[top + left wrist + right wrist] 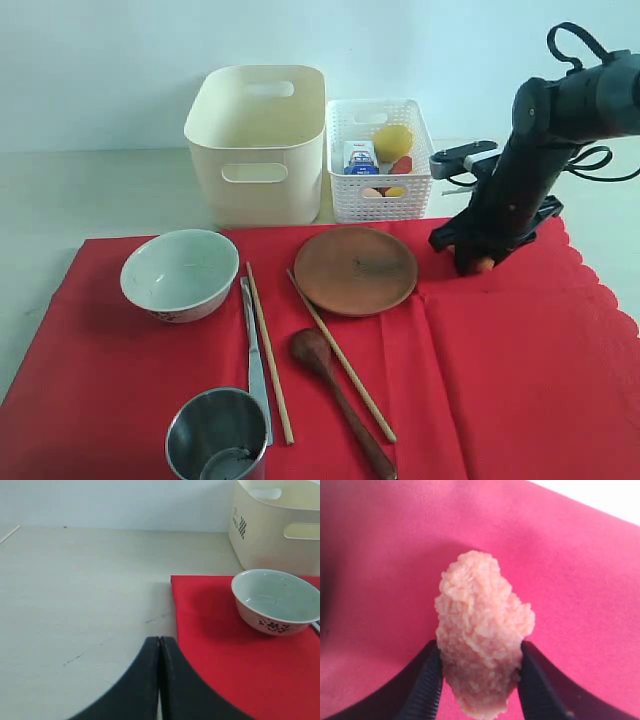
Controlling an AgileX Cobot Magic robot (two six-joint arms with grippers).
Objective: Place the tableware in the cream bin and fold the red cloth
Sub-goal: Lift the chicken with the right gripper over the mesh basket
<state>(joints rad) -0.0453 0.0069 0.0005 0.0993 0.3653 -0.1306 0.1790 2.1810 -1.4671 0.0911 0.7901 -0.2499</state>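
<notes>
Right gripper (479,680): your jaws stand partway apart and grip a crumbly orange lump (482,630), with one finger against each of its sides.
Lump's place: it sits low over the red cloth (520,380) near the far edge, to the right of the plate (355,270). You cannot tell whether it touches the fabric.
Left gripper (160,650): your jaws are pressed together with nothing between them, above the bare table (75,595) just beside the cloth's left edge.
Tableware: every piece lies on the cloth.
- The bowl (180,272) is at the left and the cup (218,435) at the near edge.
- The knife (254,360) and one chopstick (270,355) lie side by side.
- The second chopstick (342,355) slants from the plate's rim.
- The spoon (335,395) lies between the two chopsticks.

Cream bin (257,145): it stands on the table behind the cloth, with the white basket (380,205) of food just to its right.
Cloth: it is spread flat, with the scalloped edge on your right.
</notes>
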